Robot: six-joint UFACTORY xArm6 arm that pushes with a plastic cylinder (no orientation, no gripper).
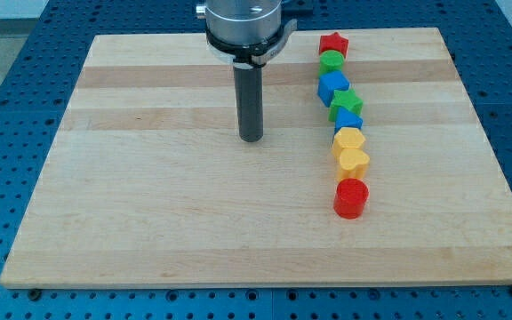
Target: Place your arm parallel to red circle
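The red circle, a short red cylinder, stands at the view's lower right on the wooden board. It is the lowest block of a column. My tip rests on the board to the left of the column, level with the yellow blocks, above and well left of the red circle. It touches no block.
Above the red circle the column runs up: a yellow heart, a yellow block, a blue triangle, a green star, a blue cube, a green circle, a red star.
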